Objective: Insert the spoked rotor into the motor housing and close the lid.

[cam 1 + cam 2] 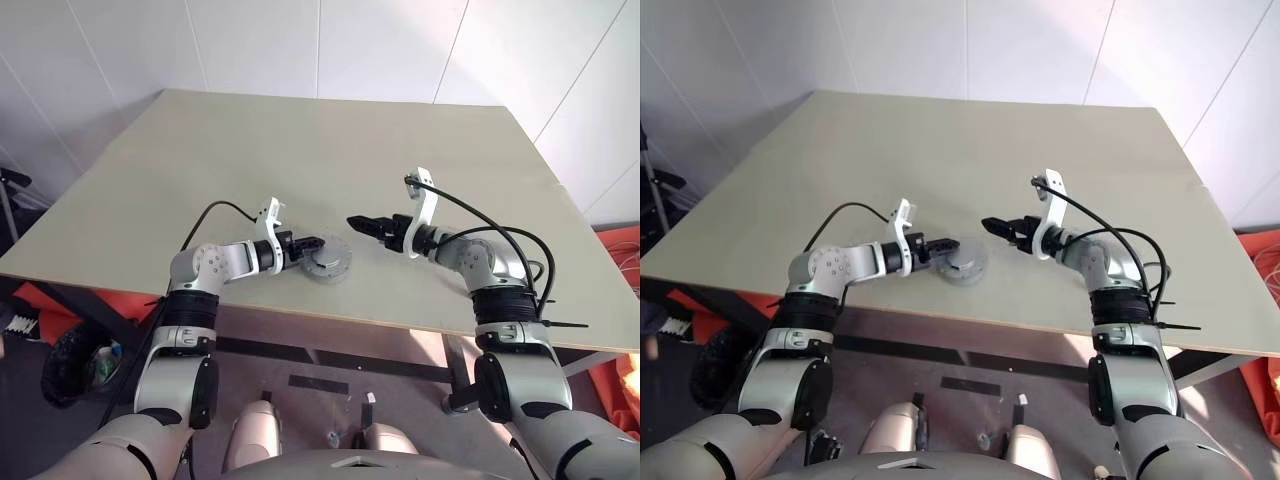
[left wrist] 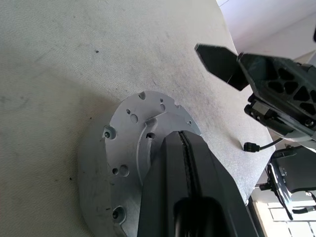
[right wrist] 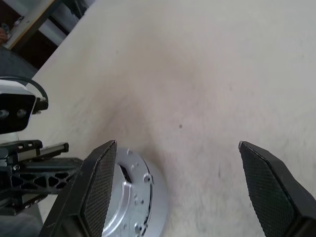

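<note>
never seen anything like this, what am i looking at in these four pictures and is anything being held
This is a humanoid robot with two arms, each ending in a two-fingered black claw. The two wide pictures come from cameras on its head, looking down over a beige table. The other two come from cameras on its wrists, looking along the fingers. One thing lies on the table: a thick grey round motor housing, topped by a metal disc with small holes, the lid. The left claw is shut, its tips resting on the lid's top. The right claw is open and empty, hanging just beside the lid.

Pale table (image 1: 330,150) set against white panelled wall (image 1: 250,40); orange cloth (image 1: 55,300) seen beneath, at both sides.
</note>
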Motion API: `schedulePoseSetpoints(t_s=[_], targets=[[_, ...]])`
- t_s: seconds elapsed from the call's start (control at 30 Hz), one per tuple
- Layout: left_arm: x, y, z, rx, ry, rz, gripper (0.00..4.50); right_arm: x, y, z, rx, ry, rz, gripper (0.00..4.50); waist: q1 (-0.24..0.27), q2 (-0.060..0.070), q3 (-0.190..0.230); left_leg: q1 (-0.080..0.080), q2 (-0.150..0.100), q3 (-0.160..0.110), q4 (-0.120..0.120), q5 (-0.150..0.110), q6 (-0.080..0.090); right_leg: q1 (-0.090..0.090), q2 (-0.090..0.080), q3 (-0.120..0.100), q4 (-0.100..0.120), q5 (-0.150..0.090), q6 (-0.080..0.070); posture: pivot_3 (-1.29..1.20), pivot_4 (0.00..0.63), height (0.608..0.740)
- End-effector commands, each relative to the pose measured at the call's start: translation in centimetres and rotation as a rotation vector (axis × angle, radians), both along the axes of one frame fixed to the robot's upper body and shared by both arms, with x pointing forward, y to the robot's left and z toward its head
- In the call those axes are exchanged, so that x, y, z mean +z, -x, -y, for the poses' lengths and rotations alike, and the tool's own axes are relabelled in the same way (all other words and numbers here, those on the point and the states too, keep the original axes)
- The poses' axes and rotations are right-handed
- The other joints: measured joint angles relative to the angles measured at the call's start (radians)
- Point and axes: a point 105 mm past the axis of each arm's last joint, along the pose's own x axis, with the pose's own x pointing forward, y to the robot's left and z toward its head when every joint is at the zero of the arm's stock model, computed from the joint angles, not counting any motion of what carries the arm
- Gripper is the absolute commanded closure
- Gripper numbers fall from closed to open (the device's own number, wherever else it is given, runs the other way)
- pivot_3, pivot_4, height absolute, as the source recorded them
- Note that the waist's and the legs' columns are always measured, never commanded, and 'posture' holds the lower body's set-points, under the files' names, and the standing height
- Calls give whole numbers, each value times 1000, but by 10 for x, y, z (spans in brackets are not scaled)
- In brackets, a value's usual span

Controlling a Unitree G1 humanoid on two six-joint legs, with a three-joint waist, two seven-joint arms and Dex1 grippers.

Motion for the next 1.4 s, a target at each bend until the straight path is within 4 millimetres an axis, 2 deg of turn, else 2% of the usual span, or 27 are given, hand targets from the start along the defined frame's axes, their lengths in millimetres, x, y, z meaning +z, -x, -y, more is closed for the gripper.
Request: schedulePoseSetpoints(t_s=[0.03,0.17,0.4,0.53,0.7,0.87,1.13,1.4], targets=[[-19,6,-6,6,-52,-68,4500,3,17,-4,67,-1,-43,42,1,0,0,0,0,0,0,0,0,0,0,0,0,0,0,0,0,740],[-19,7,-6,7,-54,-65,4500,-5,31,0,91,8,-102,42,5,0,0,1,0,0,0,0,0,1,0,0,0,0,0,0,0,740],[-19,6,-8,13,-59,-57,4500,-5,35,3,85,-35,-161,42,5,0,0,3,0,0,0,1,-2,2,0,0,1,0,1,0,0,740],[-19,5,-10,19,-62,-55,4500,-12,40,1,76,-69,-238,42,6,0,0,3,0,0,0,1,-2,2,0,0,1,0,1,0,0,740],[-20,6,-10,22,-64,-53,4500,-17,40,-2,27,-132,-341,42,4,1,0,4,0,0,0,2,-3,2,0,0,2,0,1,0,0,740],[-19,6,-11,23,-65,-49,4500,-31,36,-2,-50,-157,-451,42,0,1,-1,6,0,0,0,2,-4,4,0,0,2,0,0,0,0,740],[-19,5,-13,33,-71,-46,4500,-32,39,-23,-16,-248,-531,42,-3,-1,-4,17,0,0,-10,6,-10,10,0,1,1,-1,2,0,0,740],[-21,6,-13,35,-74,-50,4500,-11,44,-60,119,-342,-504,42,-3,-1,-4,15,0,0,-13,6,-11,6,1,1,1,-1,0,0,0,740]])
